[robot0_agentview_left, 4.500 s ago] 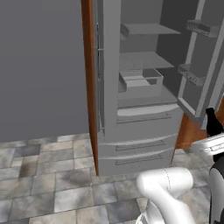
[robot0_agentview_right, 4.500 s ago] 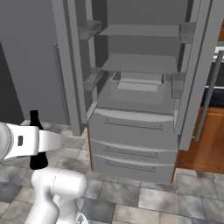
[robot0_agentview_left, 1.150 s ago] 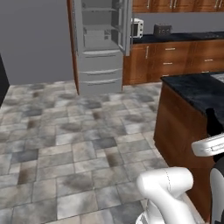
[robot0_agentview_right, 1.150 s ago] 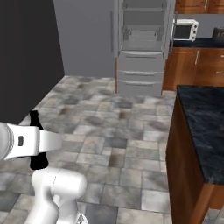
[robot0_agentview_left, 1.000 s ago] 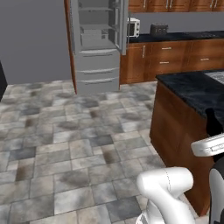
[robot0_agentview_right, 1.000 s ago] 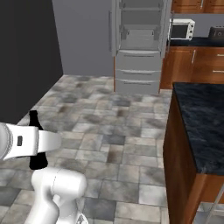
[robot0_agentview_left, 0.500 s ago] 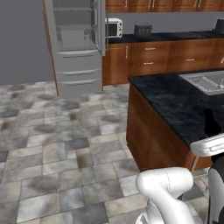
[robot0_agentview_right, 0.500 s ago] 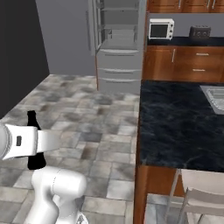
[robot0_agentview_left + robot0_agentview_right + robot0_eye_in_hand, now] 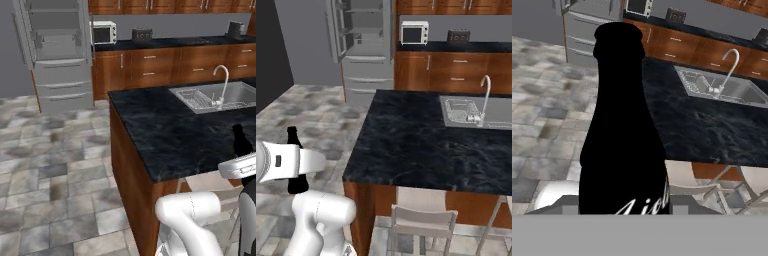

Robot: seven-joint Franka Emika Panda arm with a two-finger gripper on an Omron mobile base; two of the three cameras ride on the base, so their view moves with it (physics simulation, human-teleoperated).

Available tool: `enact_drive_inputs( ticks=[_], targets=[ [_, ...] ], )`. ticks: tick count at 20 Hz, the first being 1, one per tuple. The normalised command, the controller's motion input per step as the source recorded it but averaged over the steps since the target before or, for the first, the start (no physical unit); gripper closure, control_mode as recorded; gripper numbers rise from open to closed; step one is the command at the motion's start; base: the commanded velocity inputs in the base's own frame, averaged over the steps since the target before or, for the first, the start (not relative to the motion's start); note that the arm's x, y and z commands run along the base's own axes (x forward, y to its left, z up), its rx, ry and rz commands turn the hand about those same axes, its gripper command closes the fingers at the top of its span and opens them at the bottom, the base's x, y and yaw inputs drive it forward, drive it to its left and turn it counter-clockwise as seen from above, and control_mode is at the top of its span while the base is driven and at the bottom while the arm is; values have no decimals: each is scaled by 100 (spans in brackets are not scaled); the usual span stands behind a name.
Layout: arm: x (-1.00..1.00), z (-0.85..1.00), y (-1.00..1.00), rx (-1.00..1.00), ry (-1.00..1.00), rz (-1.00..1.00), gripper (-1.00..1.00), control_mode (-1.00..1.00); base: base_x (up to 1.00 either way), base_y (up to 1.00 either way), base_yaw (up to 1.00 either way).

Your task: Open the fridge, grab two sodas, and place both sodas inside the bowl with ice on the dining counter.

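Now nearer dining counter (image 9: pixel 421 145), claw gripping black soda bottle (image 9: pixel 623 130), white script partly legible: "Aic".

Showing a glossy white, rounded arm (image 9: pixel 187 210) rising at the lower right of the left base frame; showing a white forearm segment (image 9: pixel 286 162) bearing a small dark rectangular mark at left.

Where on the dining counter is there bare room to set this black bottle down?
The dining counter's black top is bare from its near edge and fridge-side end across to the sink. Widest free patch: between that end and the basin. The crowded part is around the tap and the rack in the sink. The gripper holds the black bottle.
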Motion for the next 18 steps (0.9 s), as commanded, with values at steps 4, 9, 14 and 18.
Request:
enact_drive_inputs(
  ticks=[4,9,14,18],
  targets=[
    [0,0,0,0,0,0,100,100,-1,-100,-3],
    [0,0,0,0,0,0,100,100,0,-100,-2],
    [0,0,0,0,0,0,100,100,0,-100,-2],
    [0,0,0,0,0,0,100,100,1,-100,-1]
  ],
)
